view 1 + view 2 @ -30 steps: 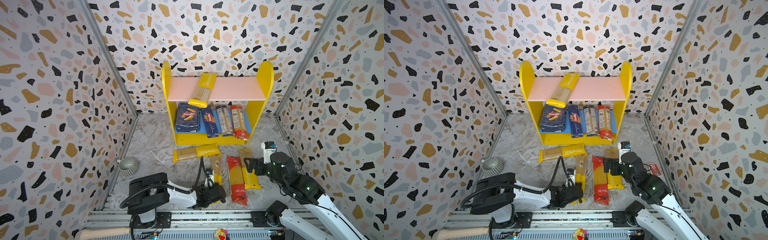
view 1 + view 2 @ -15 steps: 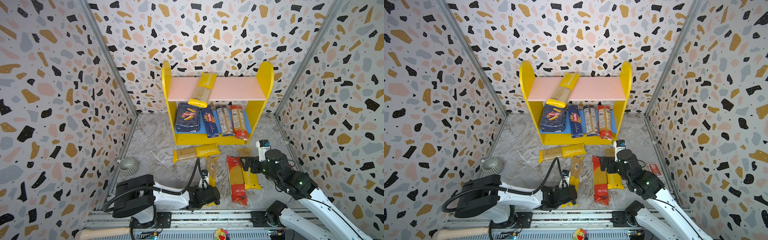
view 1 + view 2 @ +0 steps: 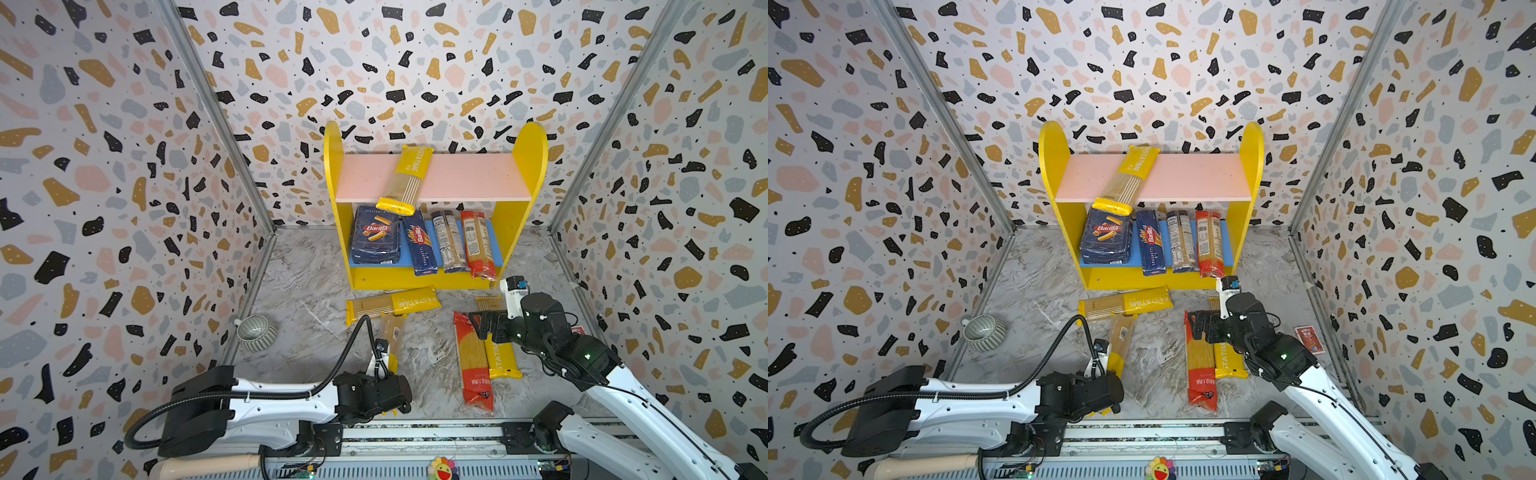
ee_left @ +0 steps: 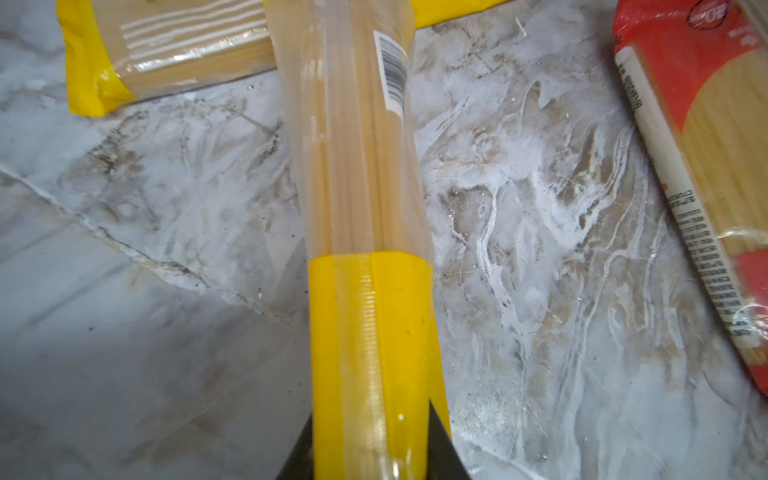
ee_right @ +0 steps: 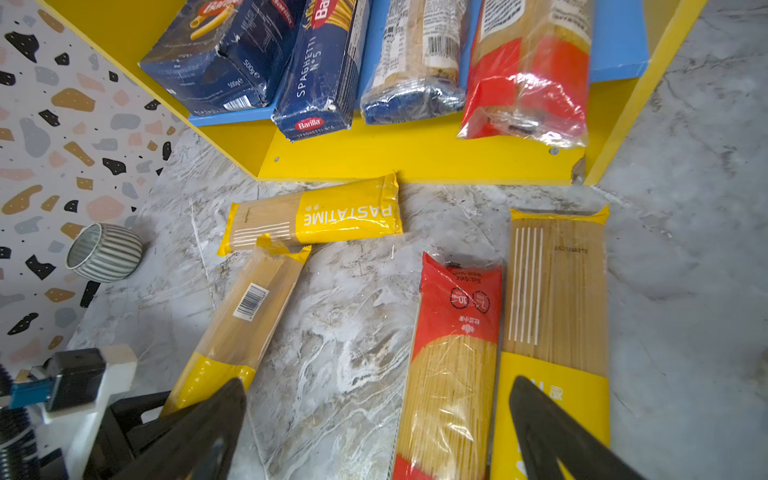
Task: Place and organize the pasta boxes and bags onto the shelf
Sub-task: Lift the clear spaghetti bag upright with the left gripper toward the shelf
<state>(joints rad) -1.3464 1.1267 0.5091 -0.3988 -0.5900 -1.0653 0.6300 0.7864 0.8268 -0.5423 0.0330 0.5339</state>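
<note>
By the metal rail (image 3: pixel 436 432), a yellow bag (image 4: pixel 361 166) is clamped in the left gripper (image 4: pixel 370 457); the right gripper (image 5: pixel 380 386) is held spread above a red bag (image 5: pixel 453 374) on the marbled floor (image 3: pixel 299 291). Beyond, the part-filled shelf (image 3: pixel 528 166) is backed by speckled walls (image 3: pixel 415 75).

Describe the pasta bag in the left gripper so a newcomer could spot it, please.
In front of the yellow shelf, one yellow bag lies crosswise on the marble tabletop. From there the held bag reaches back to the left gripper. Alone among the loose bags, it shows a white barcode sticker.
</note>
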